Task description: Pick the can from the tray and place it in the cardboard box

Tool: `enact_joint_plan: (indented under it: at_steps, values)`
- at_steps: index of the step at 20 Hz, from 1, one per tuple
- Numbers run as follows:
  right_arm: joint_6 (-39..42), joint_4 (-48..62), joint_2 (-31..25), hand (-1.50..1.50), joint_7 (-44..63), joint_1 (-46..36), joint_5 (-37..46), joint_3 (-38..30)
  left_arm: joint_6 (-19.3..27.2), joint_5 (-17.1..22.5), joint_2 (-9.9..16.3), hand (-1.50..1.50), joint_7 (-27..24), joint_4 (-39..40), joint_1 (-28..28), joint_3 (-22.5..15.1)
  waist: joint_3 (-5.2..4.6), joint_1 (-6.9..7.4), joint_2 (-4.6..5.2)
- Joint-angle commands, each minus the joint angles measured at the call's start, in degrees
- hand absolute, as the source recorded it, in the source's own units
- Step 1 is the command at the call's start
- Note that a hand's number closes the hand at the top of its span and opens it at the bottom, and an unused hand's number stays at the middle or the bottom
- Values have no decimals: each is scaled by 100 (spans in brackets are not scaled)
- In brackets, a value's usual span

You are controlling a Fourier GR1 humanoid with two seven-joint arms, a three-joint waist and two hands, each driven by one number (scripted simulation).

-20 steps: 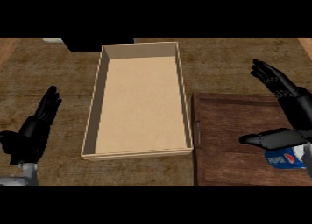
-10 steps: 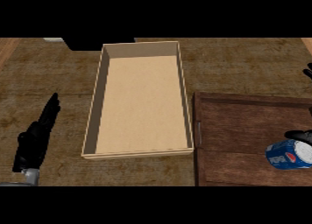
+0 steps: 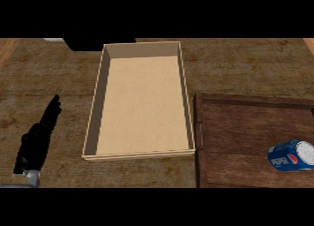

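Near tray's point(image 3: 211, 132) right edge lies can point(image 3: 293, 155).

I see a dark brown wooden table point(image 3: 49, 75) filling the frame, with a black object point(image 3: 98, 43) at its upper left edge.

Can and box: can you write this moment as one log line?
can: on tray | box: empty | left hand: open
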Motion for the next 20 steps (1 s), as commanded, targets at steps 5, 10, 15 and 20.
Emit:
enact_joint_plan:
  at_steps: [5, 10, 15, 20]
  values:
    - [1161, -485, -936, -150, 472, 44, 811, 665, -179, 72, 92, 0, 225, -272, 57, 77, 6, 80, -6]
    - [1310, -1397, -565, -150, 1432, 341, 818, 536, -391, 115, 53, 0, -96, 115, 90, 320, 4, -13, -11]
    - [885, -1977, 127, -150, 1866, 988, 1556, 622, -303, -82, -79, 0, 123, -183, 56, 321, 8, -25, -13]
    - [1373, -1490, 331, -150, 1684, 675, 2084, 336, -235, -409, -402, 0, 101, 78, -48, 256, 8, 8, -1]
